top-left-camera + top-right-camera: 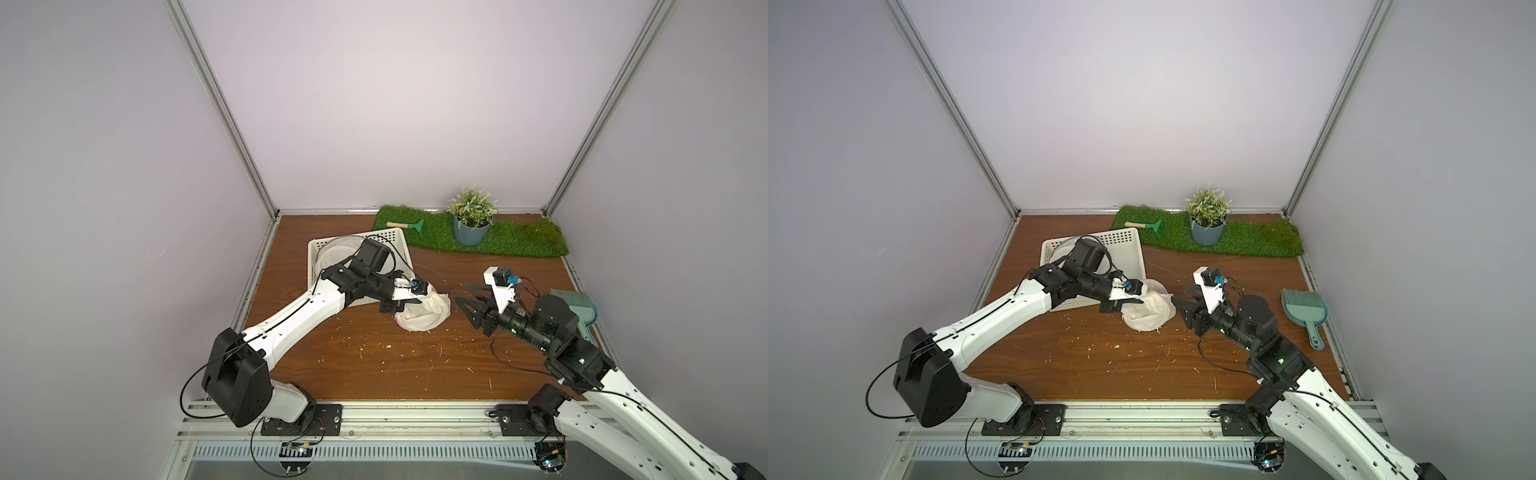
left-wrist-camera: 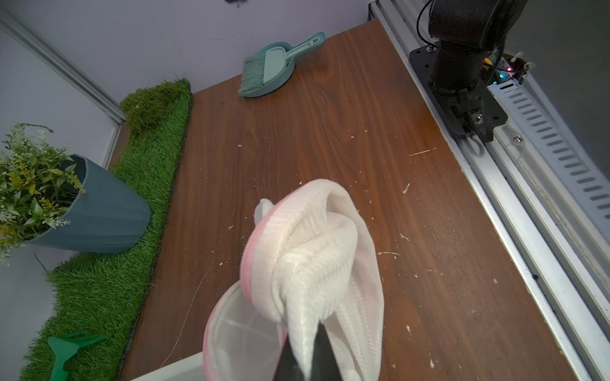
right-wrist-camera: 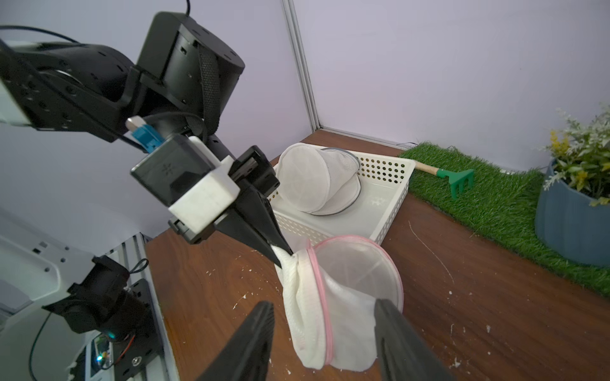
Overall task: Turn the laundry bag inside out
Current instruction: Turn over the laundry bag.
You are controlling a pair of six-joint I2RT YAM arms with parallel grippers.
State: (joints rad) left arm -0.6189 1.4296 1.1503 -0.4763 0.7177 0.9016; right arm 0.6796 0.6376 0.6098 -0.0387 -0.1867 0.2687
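Note:
The laundry bag (image 1: 424, 313) is white mesh with a pink rim (image 3: 318, 280) and hangs bunched just above the wooden table, in both top views. My left gripper (image 1: 410, 306) is shut on a fold of its white fabric (image 2: 307, 297), and the black fingers (image 2: 325, 349) pinch the cloth from both sides. The bag's round mouth (image 3: 358, 264) stands open. My right gripper (image 3: 321, 308) is open, its fingertips pointing at the bag without gripping it. In a top view it (image 1: 1181, 296) sits just right of the bag (image 1: 1150, 313).
A white perforated basket (image 3: 383, 171) behind the left arm holds another mesh bag (image 3: 307, 184). A grass mat (image 1: 519, 245) along the back carries a potted plant (image 1: 471, 224) and a green rake (image 1: 409, 226). A teal dustpan with brush (image 1: 1304, 311) lies at the right. White scraps litter the table.

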